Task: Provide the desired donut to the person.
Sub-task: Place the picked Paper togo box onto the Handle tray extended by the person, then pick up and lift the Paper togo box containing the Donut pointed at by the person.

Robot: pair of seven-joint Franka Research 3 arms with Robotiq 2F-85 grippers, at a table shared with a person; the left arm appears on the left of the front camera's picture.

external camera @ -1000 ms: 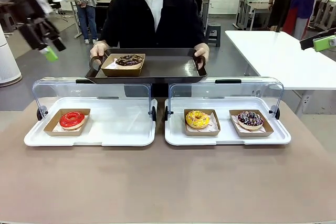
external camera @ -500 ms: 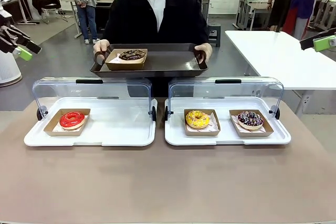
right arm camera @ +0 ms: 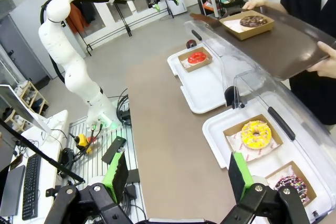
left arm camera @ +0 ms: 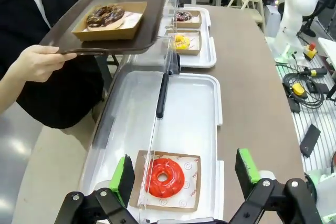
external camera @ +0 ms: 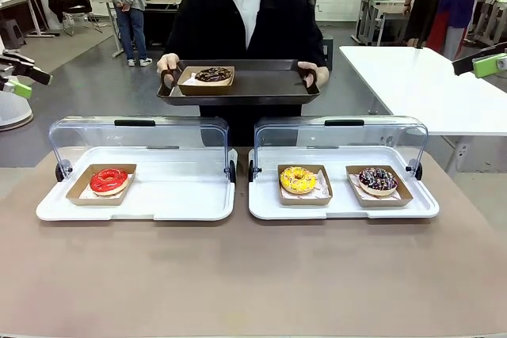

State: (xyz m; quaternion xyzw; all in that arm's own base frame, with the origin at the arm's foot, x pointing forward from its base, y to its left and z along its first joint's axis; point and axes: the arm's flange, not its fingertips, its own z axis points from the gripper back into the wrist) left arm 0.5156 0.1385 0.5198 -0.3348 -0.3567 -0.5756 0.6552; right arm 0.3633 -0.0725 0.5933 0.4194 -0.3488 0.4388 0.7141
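The person (external camera: pixel 238 17) stands at the far side, both hands holding up a dark tray (external camera: pixel 269 85) that carries a chocolate donut (external camera: pixel 213 74) in a cardboard box. On the table, a red donut (external camera: pixel 108 180) lies in the left white case. A yellow donut (external camera: pixel 298 180) and a dark sprinkled donut (external camera: pixel 378 180) lie in the right one. My left gripper (external camera: pixel 28 81) hangs open at the far left, high up, to the left of the red donut (left arm camera: pixel 165 177). My right gripper (external camera: pixel 483 62) is open at the far right, empty, out past the right white case.
Both white cases (external camera: pixel 135 203) have clear lids (external camera: pixel 139 136) raised upright along their far edge. A white side table (external camera: pixel 420 85) stands at the right. The brown tabletop (external camera: pixel 253 275) in front of the cases is bare. Other people stand in the background.
My left arm has drawn back to the far left edge of the picture. The person has lifted the tray higher and shifted it slightly right.
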